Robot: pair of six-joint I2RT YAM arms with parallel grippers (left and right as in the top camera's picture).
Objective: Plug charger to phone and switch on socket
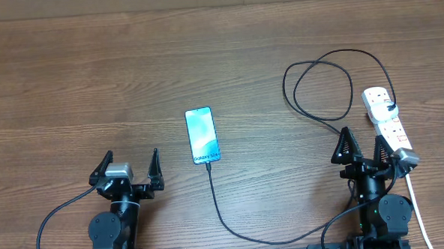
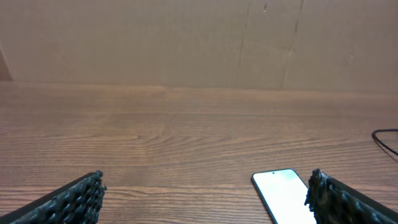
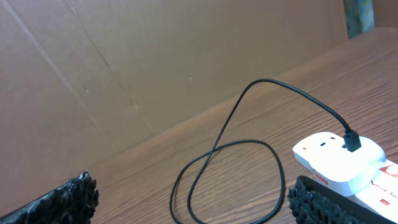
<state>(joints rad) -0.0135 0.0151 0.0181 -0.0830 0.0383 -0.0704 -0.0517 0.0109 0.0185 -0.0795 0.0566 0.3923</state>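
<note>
Progress: thin black charger cable (image 1: 210, 185) reaches the near end of the slim blue-screened phone (image 1: 201, 135) at the centre of the wooden table (image 1: 77, 78), seemingly plugged in; switching the white power strip (image 1: 393, 132) at right may remain, with left gripper (image 1: 131, 154) and right gripper (image 1: 363, 139) both spread and empty.

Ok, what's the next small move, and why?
Probably shift the right gripper, jaws open, sideways onto the socket to switch it on. The charger already seems to meet the phone at its near end and its other end is plugged into the socket, so only switching looks left.
</note>
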